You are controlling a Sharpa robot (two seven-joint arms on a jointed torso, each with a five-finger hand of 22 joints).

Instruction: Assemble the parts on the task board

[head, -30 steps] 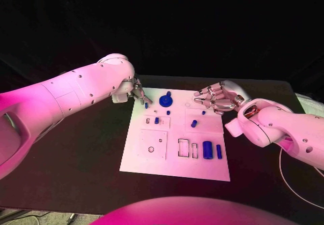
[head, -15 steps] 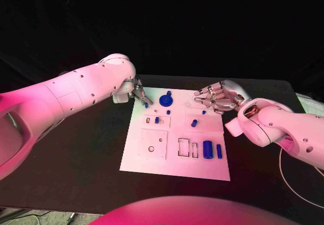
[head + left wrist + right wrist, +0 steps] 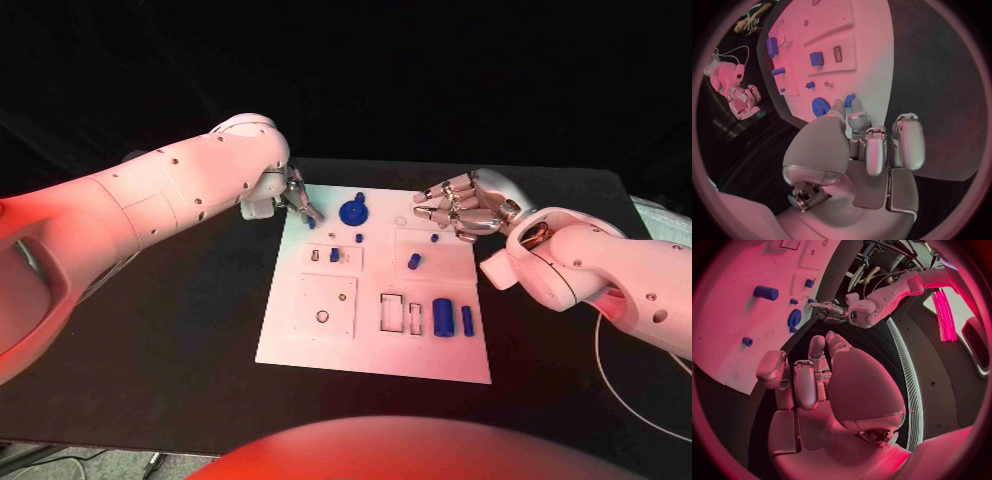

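Observation:
The white task board [image 3: 332, 335] lies mid-table. My left hand [image 3: 293, 199] hovers at its far left corner and pinches a small blue part [image 3: 309, 221] between thumb and a fingertip; the left wrist view shows that part [image 3: 849, 100] at the fingertips, beside the blue gear [image 3: 820, 106]. The gear [image 3: 353, 212] sits near the board's far edge. Small blue pegs [image 3: 414, 262] stand in the middle, and two blue cylinders [image 3: 443, 318] lie near the right edge. My right hand [image 3: 469, 205] hangs over the far right corner, fingers curled in, holding nothing.
Empty slots and outlined recesses [image 3: 392, 313] mark the board's near half. Black table [image 3: 173, 330] surrounds the board on all sides. A white cable [image 3: 613, 385] runs along the table's right edge.
The left hand with its blue part has stayed at the board's far left corner. The right hand has stayed put.

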